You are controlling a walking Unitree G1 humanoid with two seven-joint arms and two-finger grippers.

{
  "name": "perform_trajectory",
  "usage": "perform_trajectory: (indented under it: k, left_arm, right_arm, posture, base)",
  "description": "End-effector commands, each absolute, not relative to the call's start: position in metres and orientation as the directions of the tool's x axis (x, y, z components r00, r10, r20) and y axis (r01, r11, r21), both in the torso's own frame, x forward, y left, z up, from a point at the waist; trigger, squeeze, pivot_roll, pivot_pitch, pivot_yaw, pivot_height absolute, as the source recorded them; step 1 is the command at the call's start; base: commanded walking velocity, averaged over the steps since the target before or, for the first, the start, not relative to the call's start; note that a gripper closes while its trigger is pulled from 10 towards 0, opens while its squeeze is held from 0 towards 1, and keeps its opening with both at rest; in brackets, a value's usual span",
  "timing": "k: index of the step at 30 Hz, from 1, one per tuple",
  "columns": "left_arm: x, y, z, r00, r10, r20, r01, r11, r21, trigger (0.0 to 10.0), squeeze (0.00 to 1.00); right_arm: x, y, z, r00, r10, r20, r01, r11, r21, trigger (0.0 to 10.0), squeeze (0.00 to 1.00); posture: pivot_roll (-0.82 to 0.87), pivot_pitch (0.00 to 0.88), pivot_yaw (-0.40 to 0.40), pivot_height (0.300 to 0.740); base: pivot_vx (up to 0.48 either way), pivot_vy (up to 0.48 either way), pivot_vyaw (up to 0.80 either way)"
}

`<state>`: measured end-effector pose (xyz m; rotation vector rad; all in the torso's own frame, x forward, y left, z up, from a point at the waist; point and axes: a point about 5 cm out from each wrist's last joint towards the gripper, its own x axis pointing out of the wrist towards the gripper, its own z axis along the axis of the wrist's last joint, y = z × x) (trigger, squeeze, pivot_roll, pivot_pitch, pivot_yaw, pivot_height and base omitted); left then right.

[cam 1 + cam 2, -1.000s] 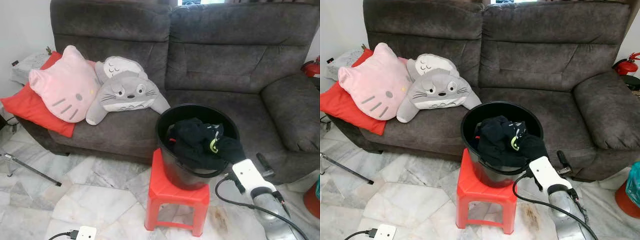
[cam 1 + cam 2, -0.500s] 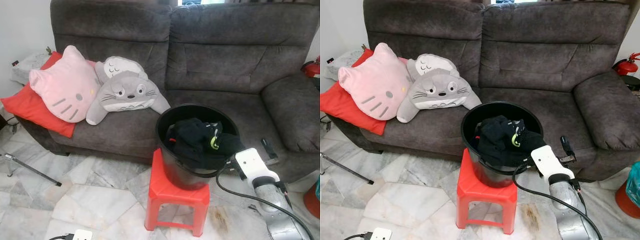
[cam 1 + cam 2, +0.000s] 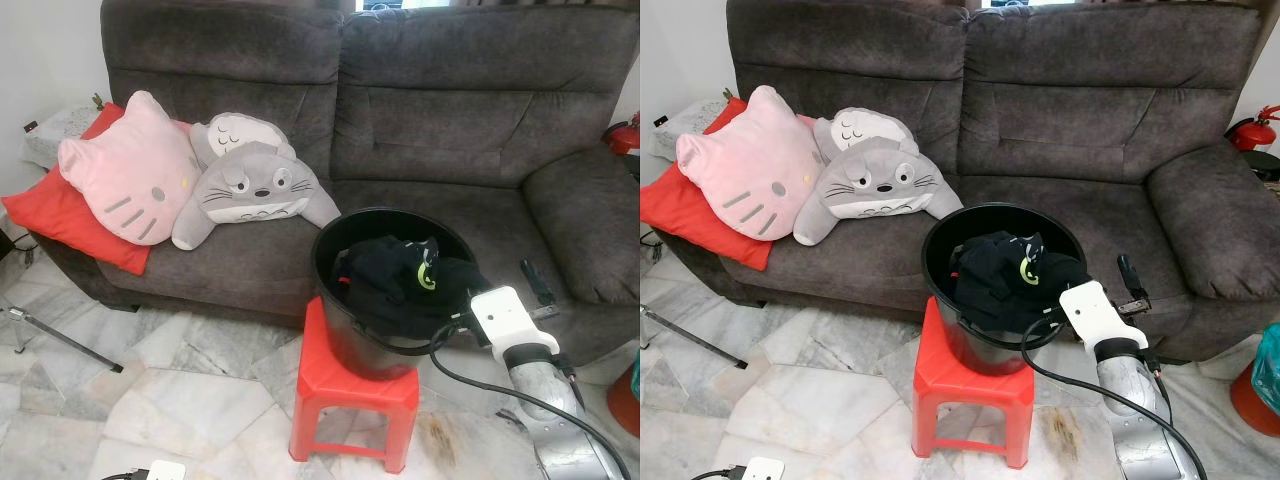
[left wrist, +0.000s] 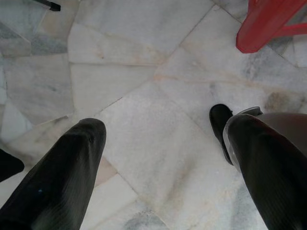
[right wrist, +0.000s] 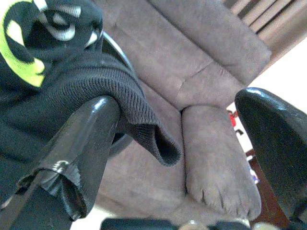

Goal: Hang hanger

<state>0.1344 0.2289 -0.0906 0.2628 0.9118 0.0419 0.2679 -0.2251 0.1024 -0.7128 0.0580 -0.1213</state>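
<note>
Glossy black plastic bucket (image 3: 345, 330), ribbed knit black garment (image 5: 72, 86), matt suede-like sofa (image 3: 440, 130), polished marble floor (image 4: 158, 96).

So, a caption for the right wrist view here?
Open right gripper at the bucket's edge, one finger under the black garment's ribbed hem, sofa behind.

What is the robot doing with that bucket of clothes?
The right gripper is open at the rim of the black bucket, which stands on a red stool in front of the sofa. One finger touches the black clothes spilling over the rim. Nothing is gripped yet. The left gripper is open above the floor.
</note>
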Motion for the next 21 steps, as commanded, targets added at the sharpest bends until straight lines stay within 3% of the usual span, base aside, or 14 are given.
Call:
perform_trajectory:
  k: [1, 12, 16, 19, 21]
  left_arm:
    - [0.131, 0.229, -0.093, 0.594, 0.144, -0.791, 0.09, 0.966, 0.244, 10.0, 0.0]
    - [0.13, 0.225, -0.094, 0.592, 0.133, -0.795, 0.096, 0.968, 0.233, 10.0, 0.0]
    - [0.13, 0.226, -0.094, 0.589, 0.133, -0.797, 0.096, 0.968, 0.233, 10.0, 0.0]
    - [0.129, 0.226, -0.094, 0.585, 0.135, -0.8, 0.095, 0.968, 0.233, 10.0, 0.0]
    - [0.128, 0.227, -0.094, 0.584, 0.135, -0.8, 0.095, 0.968, 0.233, 10.0, 0.0]
  right_arm:
    - [0.272, -0.221, 0.119, 0.994, -0.089, 0.055, 0.104, 0.761, -0.641, 10.0, 0.0]
    - [0.274, -0.195, 0.127, 0.993, 0.082, 0.084, -0.018, 0.813, -0.582, 10.0, 0.0]
    - [0.27, -0.202, 0.12, 0.998, 0.015, 0.055, 0.02, 0.815, -0.579, 10.0, 0.0]
    - [0.257, -0.226, 0.098, 0.984, -0.165, -0.072, 0.089, 0.793, -0.603, 10.0, 0.0]
    - [0.25, -0.233, 0.09, 0.971, -0.208, -0.119, 0.093, 0.782, -0.616, 10.0, 0.0]
  posture:
    - [-0.17, 0.0, 0.023, 0.74]
    - [-0.17, 0.0, 0.021, 0.74]
    - [-0.17, 0.0, 0.02, 0.74]
    - [-0.17, 0.0, 0.02, 0.74]
    - [-0.17, 0.0, 0.02, 0.74]
  base:
    - [0.0, 0.0, 0.0]
    - [0.0, 0.0, 0.0]
    - [0.0, 0.0, 0.0]
    - [0.0, 0.0, 0.0]
    - [0.0, 0.0, 0.0]
